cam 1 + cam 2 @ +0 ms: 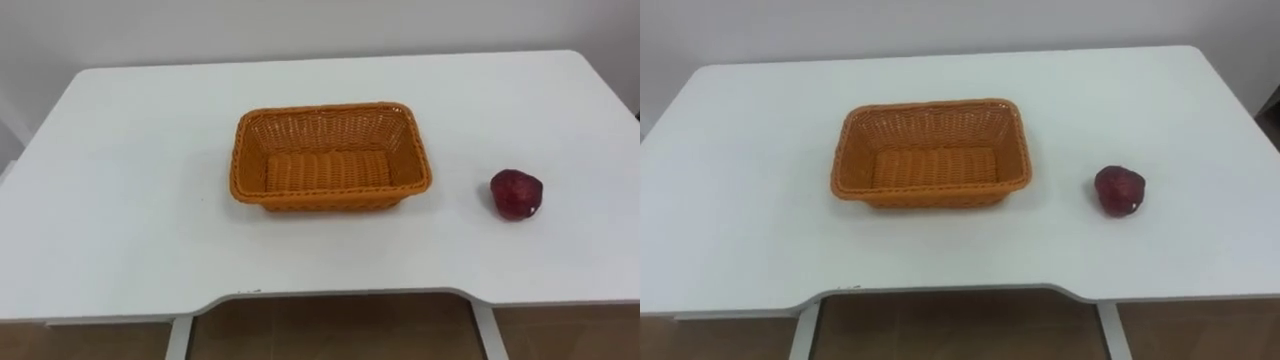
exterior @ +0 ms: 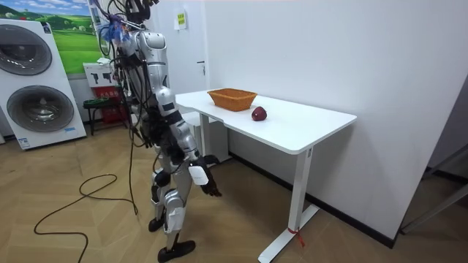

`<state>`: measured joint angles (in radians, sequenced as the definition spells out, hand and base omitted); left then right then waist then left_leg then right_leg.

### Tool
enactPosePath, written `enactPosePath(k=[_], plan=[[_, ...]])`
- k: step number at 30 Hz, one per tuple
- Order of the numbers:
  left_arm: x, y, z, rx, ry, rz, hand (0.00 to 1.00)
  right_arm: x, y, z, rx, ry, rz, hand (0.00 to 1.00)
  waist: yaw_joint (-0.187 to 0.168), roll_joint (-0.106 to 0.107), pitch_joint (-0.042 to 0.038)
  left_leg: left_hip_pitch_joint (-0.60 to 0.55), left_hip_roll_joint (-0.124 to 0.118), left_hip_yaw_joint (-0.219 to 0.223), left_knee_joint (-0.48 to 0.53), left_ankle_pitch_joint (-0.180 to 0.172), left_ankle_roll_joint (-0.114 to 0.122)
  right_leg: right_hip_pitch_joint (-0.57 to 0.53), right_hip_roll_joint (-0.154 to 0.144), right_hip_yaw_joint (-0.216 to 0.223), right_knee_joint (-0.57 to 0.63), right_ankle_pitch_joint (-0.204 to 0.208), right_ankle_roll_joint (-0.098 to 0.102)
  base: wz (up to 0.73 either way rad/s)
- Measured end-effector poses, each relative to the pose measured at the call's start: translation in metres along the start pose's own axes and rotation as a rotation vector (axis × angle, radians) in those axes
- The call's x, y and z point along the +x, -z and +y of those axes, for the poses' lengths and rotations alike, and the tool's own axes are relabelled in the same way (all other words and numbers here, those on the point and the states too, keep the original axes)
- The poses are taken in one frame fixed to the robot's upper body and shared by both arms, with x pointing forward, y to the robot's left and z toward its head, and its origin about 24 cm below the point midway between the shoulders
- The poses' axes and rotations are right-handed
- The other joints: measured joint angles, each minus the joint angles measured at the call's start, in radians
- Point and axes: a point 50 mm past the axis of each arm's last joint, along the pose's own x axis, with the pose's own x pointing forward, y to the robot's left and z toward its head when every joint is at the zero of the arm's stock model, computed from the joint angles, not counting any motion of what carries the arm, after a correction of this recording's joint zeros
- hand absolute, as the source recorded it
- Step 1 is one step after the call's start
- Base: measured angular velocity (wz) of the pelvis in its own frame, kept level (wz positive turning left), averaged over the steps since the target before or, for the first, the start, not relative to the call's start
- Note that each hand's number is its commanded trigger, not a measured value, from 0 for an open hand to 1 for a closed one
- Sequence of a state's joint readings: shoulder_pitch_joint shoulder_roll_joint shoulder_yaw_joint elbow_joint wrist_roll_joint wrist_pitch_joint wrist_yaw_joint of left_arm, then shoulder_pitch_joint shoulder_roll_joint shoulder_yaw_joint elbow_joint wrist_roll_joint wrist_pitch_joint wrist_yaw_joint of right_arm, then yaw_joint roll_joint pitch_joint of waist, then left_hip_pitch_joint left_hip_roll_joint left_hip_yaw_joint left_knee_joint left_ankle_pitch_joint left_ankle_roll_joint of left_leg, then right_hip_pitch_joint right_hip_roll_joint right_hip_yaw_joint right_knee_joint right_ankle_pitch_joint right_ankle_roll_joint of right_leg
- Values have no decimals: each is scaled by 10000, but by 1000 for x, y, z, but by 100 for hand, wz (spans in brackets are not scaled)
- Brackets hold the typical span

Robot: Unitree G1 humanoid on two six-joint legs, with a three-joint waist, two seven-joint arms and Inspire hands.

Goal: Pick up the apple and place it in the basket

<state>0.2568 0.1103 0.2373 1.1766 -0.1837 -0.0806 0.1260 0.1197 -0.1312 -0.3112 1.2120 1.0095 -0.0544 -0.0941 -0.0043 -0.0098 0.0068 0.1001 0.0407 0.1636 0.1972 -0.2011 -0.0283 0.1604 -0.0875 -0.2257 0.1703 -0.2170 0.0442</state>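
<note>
Apple (image 1: 516,194) on table (image 1: 130,200), well above robot hand (image 2: 210,186).

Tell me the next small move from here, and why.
Probably lift the right hand, which hangs low short of the table in the room view, up and toward the apple. The apple lies untouched on the table, to the right of the empty basket, so that hand looks the nearer one.
</note>
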Motion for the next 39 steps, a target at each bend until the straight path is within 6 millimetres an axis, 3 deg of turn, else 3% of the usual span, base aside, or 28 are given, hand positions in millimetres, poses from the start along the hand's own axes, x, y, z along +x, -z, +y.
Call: enactPosePath(k=[6,11,20,25,31,39], plan=[[0,3,5,-132,-154,76,0,-1,-26,15,3985,64,-649,0,-188,26,2,15,-1,21,-2,0,0,-27,10,38,10,0,0,-1],[-1,7,8,-115,-250,221,0,-5,-47,25,5510,260,-1119,0,-205,-10,-12,43,-9,12,0,0,1,-26,2,37,9,0,0,0],[0,-1,18,-22,-583,-111,0,-32,-124,61,7361,-121,-3018,0,-338,-56,-16,-111,-15,4,14,2,2,-185,0,42,34,-3,5,0],[0,-8,18,548,-555,-475,0,-55,-156,73,6801,-18,-4682,0,-351,-76,-19,-211,-17,1,7,2,2,-261,0,42,20,-3,6,0],[1,-16,13,734,-365,-746,0,-98,-190,99,5372,-189,-7470,0,-190,-161,3,-411,-17,44,-28,4,5,-612,-5,160,160,-3,7,-4],[1,-13,13,1147,-133,-707,0,-137,-212,133,2820,-605,-10902,0,-66,-157,-4,-450,-4,139,-21,5,6,-727,-2,260,249,0,9,-4]])
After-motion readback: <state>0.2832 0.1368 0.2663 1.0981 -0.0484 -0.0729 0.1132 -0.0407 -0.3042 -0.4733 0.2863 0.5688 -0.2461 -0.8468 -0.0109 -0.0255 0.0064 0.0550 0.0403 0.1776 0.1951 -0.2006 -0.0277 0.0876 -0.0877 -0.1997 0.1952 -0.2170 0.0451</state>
